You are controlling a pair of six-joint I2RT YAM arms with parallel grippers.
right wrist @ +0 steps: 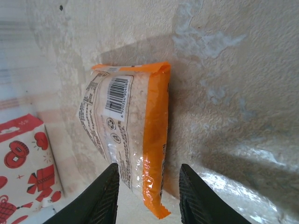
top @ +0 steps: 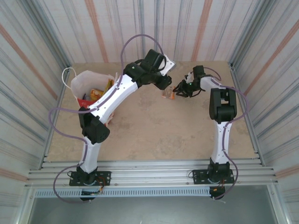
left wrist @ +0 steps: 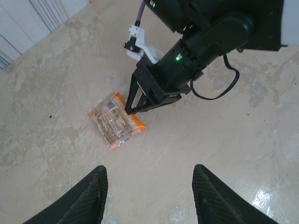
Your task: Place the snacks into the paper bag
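An orange snack packet (right wrist: 135,126) with a clear barcode face lies on the beige table (top: 154,126), at the back centre (top: 168,93). My right gripper (right wrist: 148,168) is open and straddles the packet's near end, with a gap still showing beside each finger. In the left wrist view the right gripper (left wrist: 133,109) reaches down onto that packet (left wrist: 114,122). My left gripper (left wrist: 149,170) hovers open above the table just short of it, holding nothing. The white and red paper bag (top: 86,83) stands at the back left, with yellow and orange packets (top: 99,92) inside.
Pale striped walls (top: 42,70) close in the table on three sides. The left arm (top: 114,95) stretches from its base past the bag's right side. The bag's printed red side (right wrist: 23,163) shows to the left of the orange packet.
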